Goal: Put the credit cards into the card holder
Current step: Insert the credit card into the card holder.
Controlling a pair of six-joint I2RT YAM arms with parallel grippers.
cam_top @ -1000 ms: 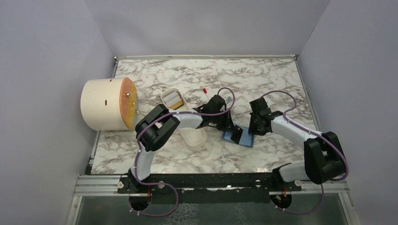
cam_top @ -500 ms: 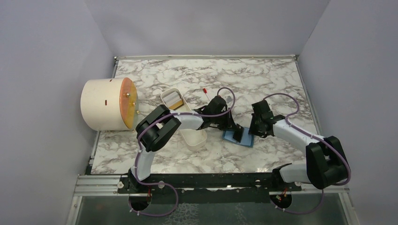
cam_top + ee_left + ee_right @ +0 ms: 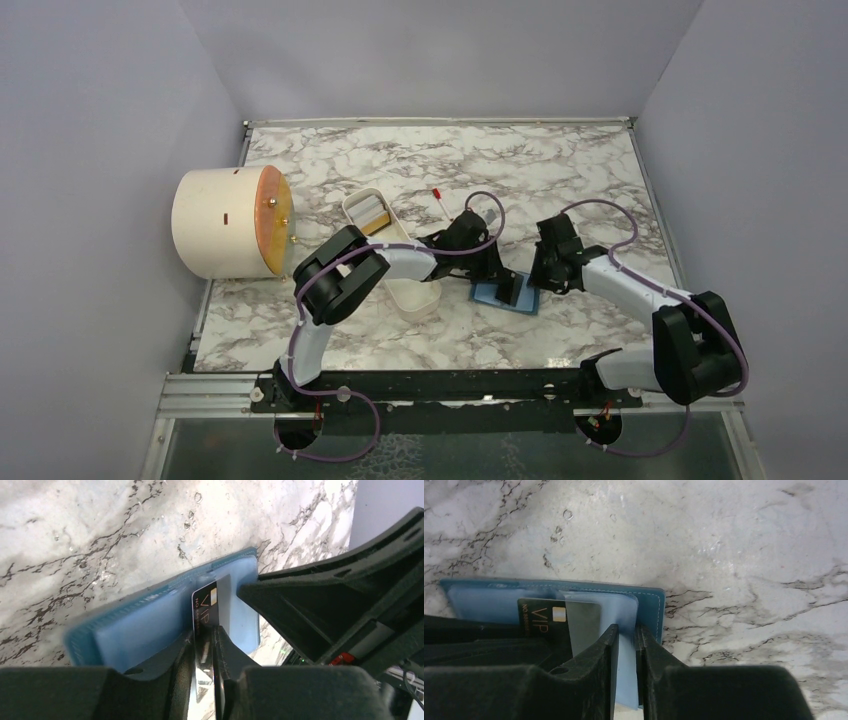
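In the top view, the left arm (image 3: 335,280) rises from its base at the lower left and folds at a high elbow. Its forearm then runs right across the near end of the white tray (image 3: 412,296). The right arm (image 3: 690,340) bends at the right edge, and its forearm slants up and left. Their tips meet over the card holder (image 3: 488,292), which lies flat on the marble table (image 3: 560,160) just below the centre of the frame.

In the left wrist view, the left gripper (image 3: 204,630) has its fingers close on either side of the dark card (image 3: 207,600), with a narrow gap between them. I cannot tell whether they press on it. The card's long axis runs from the fingers up toward the middle of the frame. Its right long edge is tucked under the holder's clear pocket.

In the right wrist view, the right gripper (image 3: 625,630) is closed on the holder's pale blue inner panel, near the holder's right-hand teal edge. There the holder's long axis runs left to right. The dark card lies across it with the "VIP" lettering readable, and its right side shows grey under the pocket. Its lower end is hidden behind the other gripper's black finger.

Farther back, a yellow card (image 3: 372,215) lies in the far end of the tray. At the left edge of the table, the cream cylinder (image 3: 215,225) lies on its side.
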